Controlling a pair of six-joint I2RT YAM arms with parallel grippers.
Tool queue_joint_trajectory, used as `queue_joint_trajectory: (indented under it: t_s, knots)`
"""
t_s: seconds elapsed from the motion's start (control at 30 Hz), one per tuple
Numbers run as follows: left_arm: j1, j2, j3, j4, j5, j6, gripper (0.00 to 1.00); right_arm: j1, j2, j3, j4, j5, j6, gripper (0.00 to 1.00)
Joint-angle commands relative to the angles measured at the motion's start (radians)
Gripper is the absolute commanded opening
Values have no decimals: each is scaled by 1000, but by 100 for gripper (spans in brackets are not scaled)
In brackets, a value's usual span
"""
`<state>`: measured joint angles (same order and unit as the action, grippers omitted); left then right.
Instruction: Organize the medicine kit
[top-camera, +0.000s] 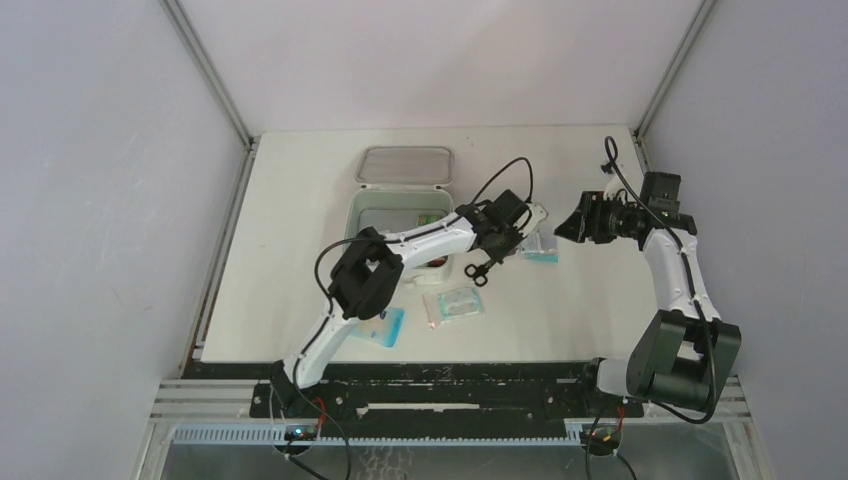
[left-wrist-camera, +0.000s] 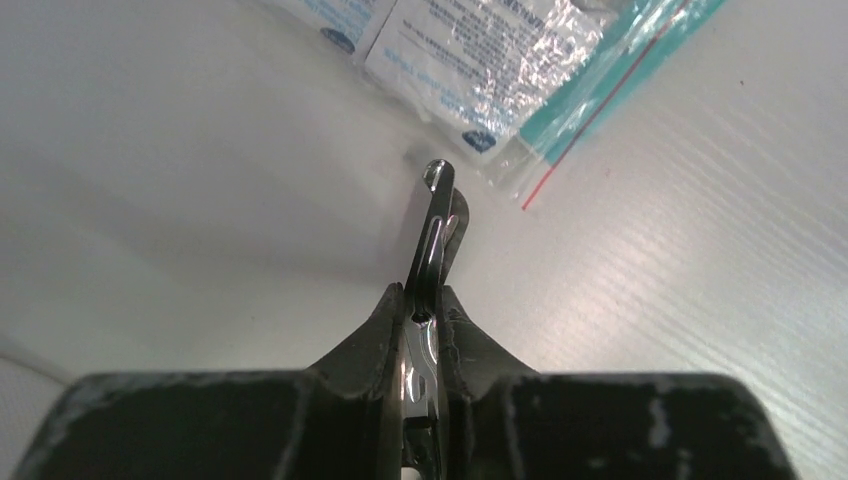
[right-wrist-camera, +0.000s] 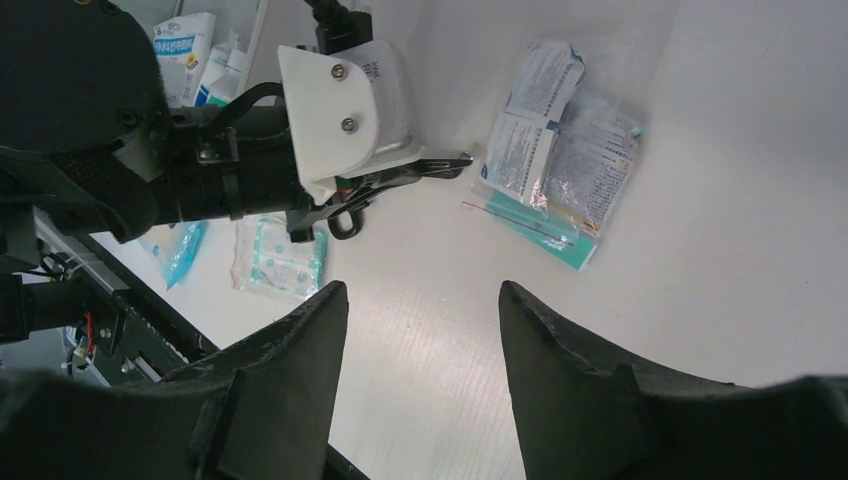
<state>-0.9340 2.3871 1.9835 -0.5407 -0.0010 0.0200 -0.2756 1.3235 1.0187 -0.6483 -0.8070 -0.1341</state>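
I see the medicine kit (top-camera: 380, 212) lying open at the far middle of the table (top-camera: 290, 250), its mesh lid (top-camera: 405, 165) flat behind it. Just right of it, my left gripper (left-wrist-camera: 425, 300) is clenched on the blades of the scissors (left-wrist-camera: 437, 215), whose tip is near a clear bag of packets (left-wrist-camera: 500, 70). My right gripper (right-wrist-camera: 422, 292), further right, stands spread and holds nothing.

The scissors (left-wrist-camera: 437, 215) between the jaws of the left gripper (left-wrist-camera: 425, 300) are polished, mirror-bright metal, and the jaws themselves are scuffed matt black plastic. Just ahead of the jaws, a zip bag (left-wrist-camera: 590, 100) of glossy, crinkled clear plastic holds shiny printed sachets (left-wrist-camera: 490, 55). The white desk (left-wrist-camera: 700, 280) has a faintly ribbed satin finish.
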Motion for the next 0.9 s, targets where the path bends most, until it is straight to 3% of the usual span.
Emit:
queue_joint_trajectory:
  t_s: [0.0,0.43,0.87]
  knots:
    - [1,-161,-26,-8,15,78,6,-14,-48,-2,16,-23,-10,57]
    - [50,-408,-33,-104,212,167,0,-42,-96,3,37,-27,0,57]
    - [288,-638,-131,-466,215,730,0,-42,-94,3,29,-73,-22,57]
